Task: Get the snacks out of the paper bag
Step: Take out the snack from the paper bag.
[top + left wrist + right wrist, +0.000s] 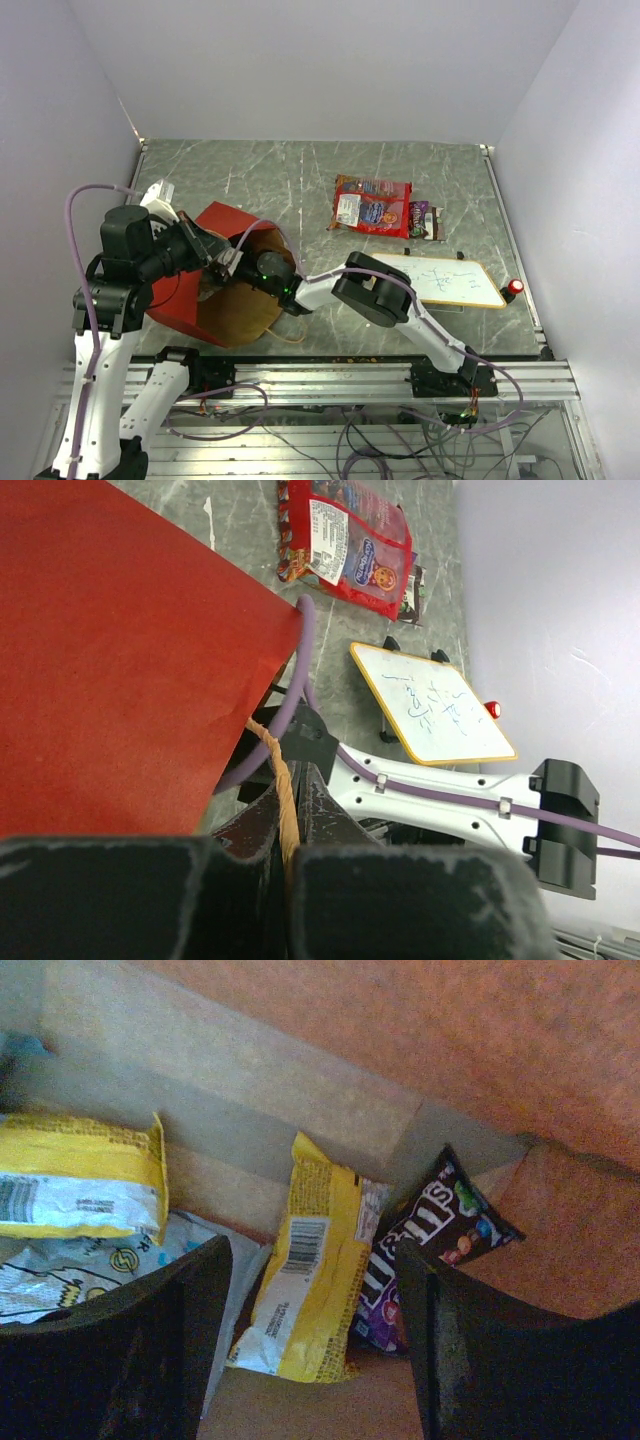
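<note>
- Right gripper [312, 1295] fills the near edge of its own wrist view. Its two dark fingers are spread wide with nothing pinched, straddling a yellow packet [305, 1270] deep in the bag.
- That yellow packet leans on edge against the kraft back wall. It looks light, crinkly and slick, so I judge a pinch across its flat middle or on the crimped end seam safer than a grab at a corner.
- Just right of it, touching, sits a dark M&M's packet [440, 1215], half tucked behind the right finger. Loose sweets inside will likely shift, so it may sag when lifted.
- Off to the left, a second yellow packet [80, 1175] lies against a pale blue-white packet [70, 1275], and one could drag the other along.
- Paper bag [185, 300] lies on its side at the near left of the table [250, 180], mouth facing right, with the right arm reaching in. It looks thin and light, likely to slide or buckle if nudged.
- Left gripper [292, 825] is clamped tight on the bag's twisted handle [275, 765], steadying the mouth.
- Farther off to the right, a large red bag [372, 205] lies flat on the table with a dark packet [425, 220] against its right edge. Nearer than those lies a white board [450, 280].
</note>
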{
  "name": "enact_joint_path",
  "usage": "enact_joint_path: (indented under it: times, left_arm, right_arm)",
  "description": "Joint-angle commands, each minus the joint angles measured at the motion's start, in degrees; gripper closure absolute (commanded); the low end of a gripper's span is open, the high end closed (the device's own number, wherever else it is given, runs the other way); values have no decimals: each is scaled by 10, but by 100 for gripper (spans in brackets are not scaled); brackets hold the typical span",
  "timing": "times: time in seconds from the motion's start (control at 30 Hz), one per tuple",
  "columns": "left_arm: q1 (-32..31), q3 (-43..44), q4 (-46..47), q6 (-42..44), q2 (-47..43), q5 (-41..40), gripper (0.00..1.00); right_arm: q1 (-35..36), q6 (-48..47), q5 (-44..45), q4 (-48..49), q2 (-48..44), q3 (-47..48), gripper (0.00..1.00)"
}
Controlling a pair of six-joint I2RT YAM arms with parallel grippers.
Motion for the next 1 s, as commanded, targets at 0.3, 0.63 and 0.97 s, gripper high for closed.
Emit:
enact_joint_path:
  times: [0.3,0.63,0.97]
  left_arm:
    - [-4,24,-5,9,0,12,93]
    - [-4,19,-14,1,-10,-3,93]
    - [-4,17,-21,-10,-12,-24,93]
  right_arm:
    - [-2,1,46,-53,64,52,56]
    - [-2,6,54,-66,57,51,89]
    - [0,35,38,-57,-28,-8,100]
